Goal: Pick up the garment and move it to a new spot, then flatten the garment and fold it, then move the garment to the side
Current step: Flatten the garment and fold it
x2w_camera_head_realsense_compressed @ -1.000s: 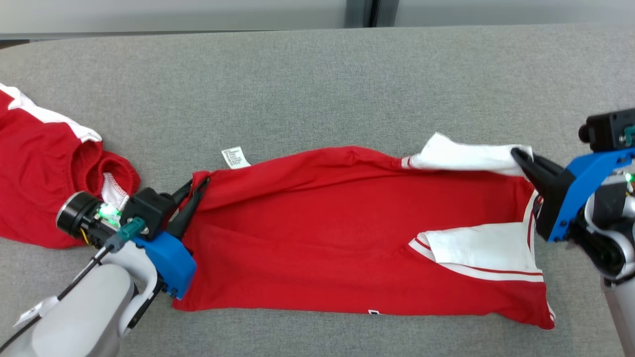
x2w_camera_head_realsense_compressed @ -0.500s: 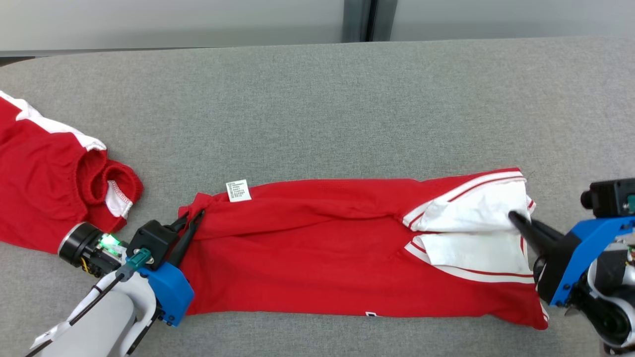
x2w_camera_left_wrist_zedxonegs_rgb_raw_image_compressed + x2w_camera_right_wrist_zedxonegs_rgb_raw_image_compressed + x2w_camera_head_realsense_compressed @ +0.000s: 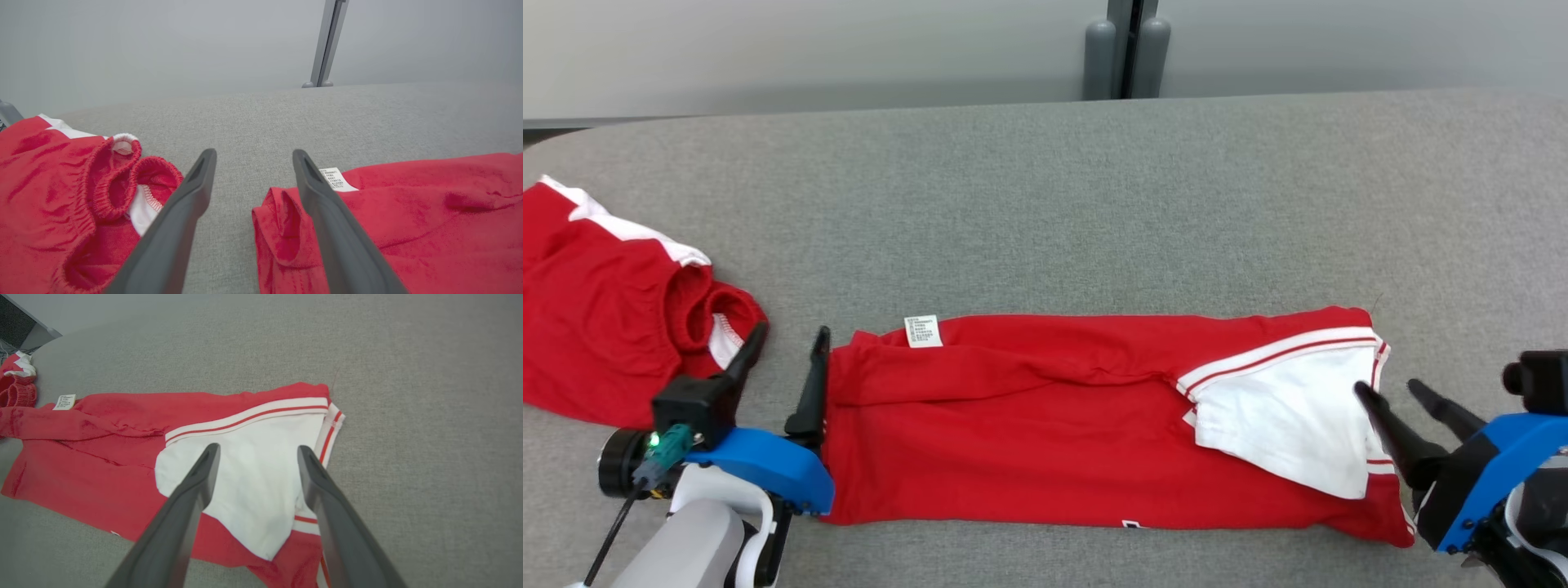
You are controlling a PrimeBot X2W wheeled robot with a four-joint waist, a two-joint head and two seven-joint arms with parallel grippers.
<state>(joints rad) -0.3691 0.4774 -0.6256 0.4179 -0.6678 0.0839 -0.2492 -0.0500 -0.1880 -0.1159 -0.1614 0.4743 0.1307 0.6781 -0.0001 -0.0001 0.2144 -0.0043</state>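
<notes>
The garment (image 3: pixel 1054 425) is a red shirt with a white sleeve (image 3: pixel 1290 425). It lies folded into a long band across the front of the grey table (image 3: pixel 1094 204). My left gripper (image 3: pixel 792 331) stands open at the band's left end, its right finger against the cloth edge, nothing held; the left wrist view has the gripper (image 3: pixel 254 154) beside the garment (image 3: pixel 408 228). My right gripper (image 3: pixel 1387 386) is open over the sleeve end, holding nothing. In the right wrist view the gripper (image 3: pixel 258 448) hovers above the white sleeve (image 3: pixel 253 482).
A second red garment with elastic cuffs (image 3: pixel 596 327) lies bunched at the table's left, close to my left gripper; it is also in the left wrist view (image 3: pixel 53 196). A white care label (image 3: pixel 923 331) sticks up at the band's far left corner. A grey wall post (image 3: pixel 1125 49) stands behind the table.
Both grippers have opened and let go of the garment's left end and white sleeve. The head camera has tilted, shifting the whole picture.
</notes>
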